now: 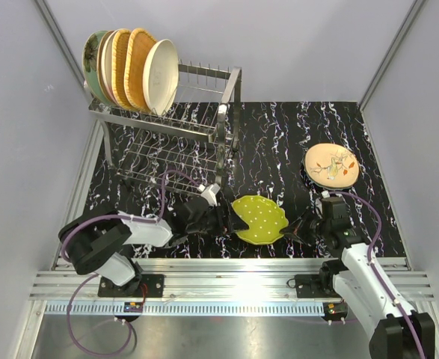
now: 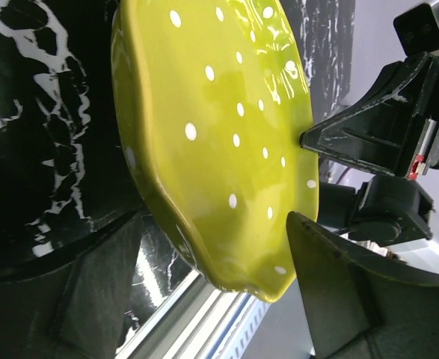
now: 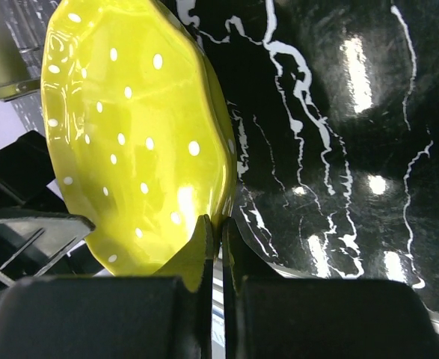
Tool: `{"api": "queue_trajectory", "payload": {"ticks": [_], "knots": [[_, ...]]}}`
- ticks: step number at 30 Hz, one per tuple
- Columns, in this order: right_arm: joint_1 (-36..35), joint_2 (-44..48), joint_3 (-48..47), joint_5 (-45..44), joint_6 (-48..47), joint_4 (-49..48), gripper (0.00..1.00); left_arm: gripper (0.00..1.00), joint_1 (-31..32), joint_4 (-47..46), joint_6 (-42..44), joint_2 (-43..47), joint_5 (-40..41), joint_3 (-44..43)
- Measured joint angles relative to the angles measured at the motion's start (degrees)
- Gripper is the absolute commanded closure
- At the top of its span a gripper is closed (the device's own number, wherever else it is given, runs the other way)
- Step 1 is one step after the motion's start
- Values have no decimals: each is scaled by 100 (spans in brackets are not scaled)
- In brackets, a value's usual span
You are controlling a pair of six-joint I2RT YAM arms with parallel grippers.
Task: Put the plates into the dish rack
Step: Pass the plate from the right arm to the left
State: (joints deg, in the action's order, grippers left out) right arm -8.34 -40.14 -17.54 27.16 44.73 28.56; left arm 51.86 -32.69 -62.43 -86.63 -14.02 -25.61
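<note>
- Step: grasping lime-green white-dotted plate (image 1: 259, 219), at the near edge of black marbled desk (image 1: 279, 142).
- Left pincer (image 1: 228, 217) wide, straddling its rim; right pincer (image 3: 213, 224) closed, tips at opposite rim.
- Next, likely: clamp left, carry to silver wire dish rack (image 1: 174, 127).

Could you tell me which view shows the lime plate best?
The top view, which shows nearly the whole plate. Both wrist views show its dotted face close up, but cropped.

Several plates (image 1: 133, 71) stand upright at the left end of the top tier of the silver wire dish rack (image 1: 167, 131). A lime dotted plate (image 1: 260, 219) is held above the table, and a beige floral plate (image 1: 331, 164) lies apart on it.
</note>
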Motion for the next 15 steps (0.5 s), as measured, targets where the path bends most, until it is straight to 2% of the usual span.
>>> {"api": "queue_trajectory", "payload": {"ticks": [4,13,15], "knots": [[-2,90,13,85,37,-98,100,36,28,-190,-181,-170,-4,-103],[-13,133,195,201,101,-236,100,52,101,-391,-435,-354,109,-278],[-13,205,219,201,101,-223,99,61,138,-398,-487,-337,212,-273]]}}
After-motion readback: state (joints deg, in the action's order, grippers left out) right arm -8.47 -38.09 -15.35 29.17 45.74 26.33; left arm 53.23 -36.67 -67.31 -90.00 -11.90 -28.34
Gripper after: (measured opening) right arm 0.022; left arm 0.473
